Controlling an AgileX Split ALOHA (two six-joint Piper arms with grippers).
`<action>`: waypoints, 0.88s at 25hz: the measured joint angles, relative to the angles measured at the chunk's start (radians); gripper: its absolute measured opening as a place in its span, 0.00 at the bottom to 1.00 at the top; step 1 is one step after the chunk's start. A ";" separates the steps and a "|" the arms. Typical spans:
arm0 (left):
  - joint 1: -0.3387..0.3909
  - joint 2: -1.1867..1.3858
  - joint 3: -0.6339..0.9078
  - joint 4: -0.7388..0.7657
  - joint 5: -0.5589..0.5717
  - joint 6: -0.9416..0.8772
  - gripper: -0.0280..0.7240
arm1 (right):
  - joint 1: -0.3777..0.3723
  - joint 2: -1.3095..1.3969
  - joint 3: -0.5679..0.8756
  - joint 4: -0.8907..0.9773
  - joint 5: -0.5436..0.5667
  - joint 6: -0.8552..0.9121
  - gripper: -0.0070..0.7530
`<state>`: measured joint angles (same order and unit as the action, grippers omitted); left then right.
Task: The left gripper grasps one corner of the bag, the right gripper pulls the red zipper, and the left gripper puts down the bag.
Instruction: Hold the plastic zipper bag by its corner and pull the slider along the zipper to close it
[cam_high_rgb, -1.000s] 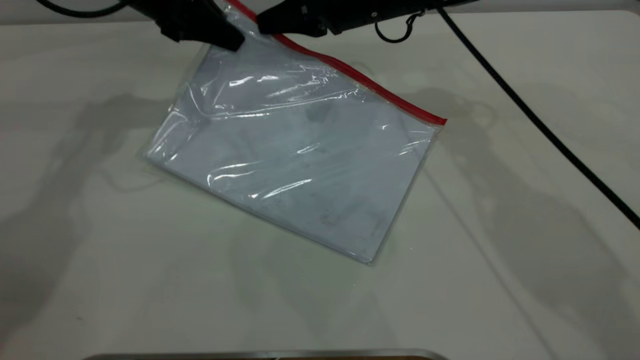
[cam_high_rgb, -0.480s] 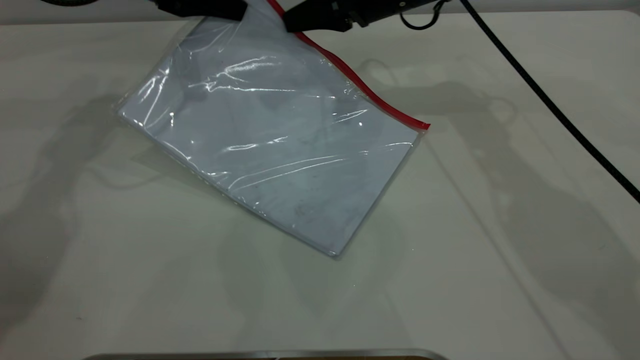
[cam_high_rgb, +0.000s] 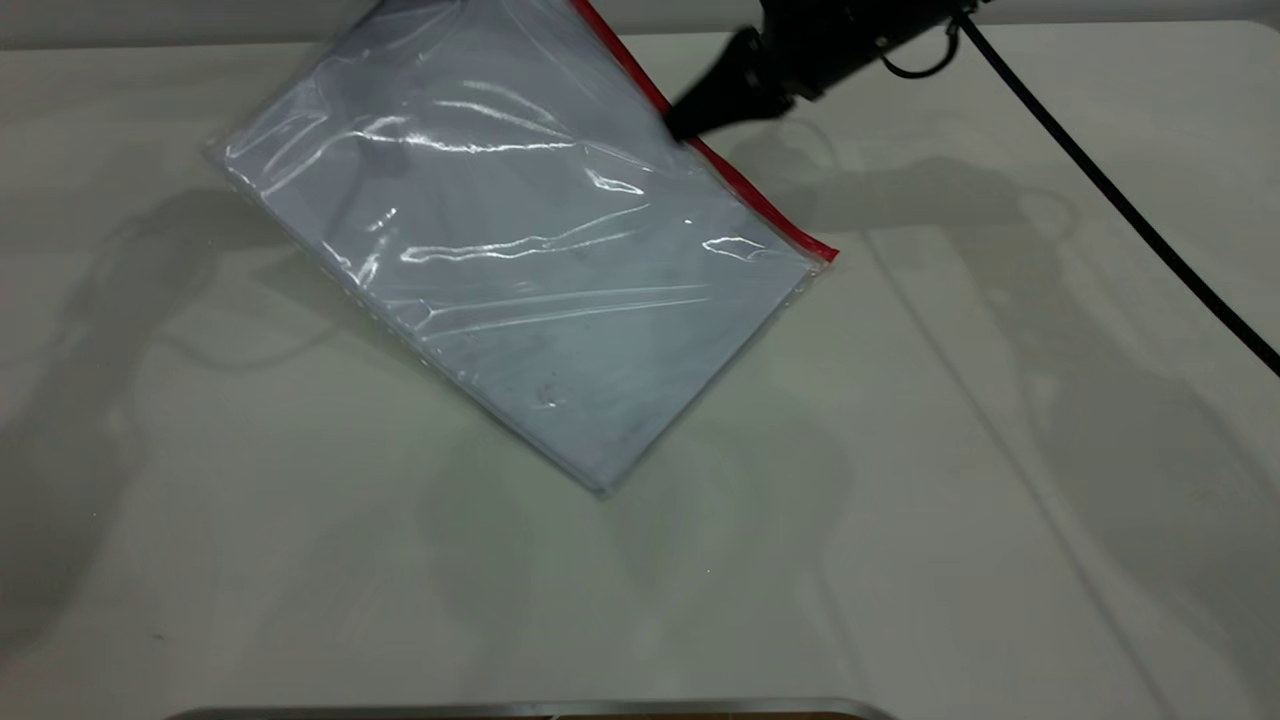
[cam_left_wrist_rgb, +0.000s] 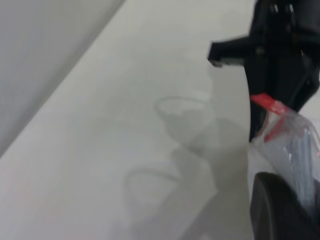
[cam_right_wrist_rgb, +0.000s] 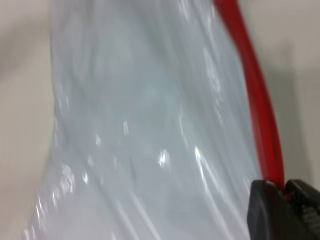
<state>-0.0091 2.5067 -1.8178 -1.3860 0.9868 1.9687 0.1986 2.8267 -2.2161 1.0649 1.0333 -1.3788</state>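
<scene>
The bag (cam_high_rgb: 520, 250), a clear pouch over a pale bluish sheet, hangs tilted, with its upper corner above the top of the exterior view and its lowest corner near the table. The red zipper (cam_high_rgb: 762, 203) runs down its right edge. My right gripper (cam_high_rgb: 686, 124) is shut on that strip partway down; the right wrist view shows its jaws (cam_right_wrist_rgb: 286, 186) pinching the red zipper (cam_right_wrist_rgb: 255, 90). My left gripper (cam_left_wrist_rgb: 295, 185) appears only in the left wrist view, one jaw pressed against the bag (cam_left_wrist_rgb: 300, 150) by its red-tipped corner (cam_left_wrist_rgb: 267, 102).
The right arm's thick black cable (cam_high_rgb: 1100, 190) crosses the white table (cam_high_rgb: 1000, 500) toward the right edge. A metal rim (cam_high_rgb: 530, 709) lies along the table's near edge. Arm shadows fall across the table on both sides.
The bag has been lifted higher and swung left, and its low corner moved left. The left gripper rose out of the exterior view. The right gripper slid down the red zipper toward the right.
</scene>
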 joint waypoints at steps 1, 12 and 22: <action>0.001 0.000 0.000 -0.003 0.000 0.002 0.11 | -0.001 0.000 0.000 -0.050 0.000 0.019 0.06; 0.007 0.000 0.000 -0.031 -0.001 0.004 0.11 | -0.020 0.003 0.000 -0.453 0.140 0.221 0.07; 0.018 -0.003 0.000 -0.056 -0.006 -0.030 0.11 | -0.022 0.020 -0.152 -0.459 0.131 0.311 0.31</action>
<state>0.0087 2.5040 -1.8178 -1.4419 0.9809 1.9384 0.1764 2.8470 -2.3681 0.6055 1.1645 -1.0674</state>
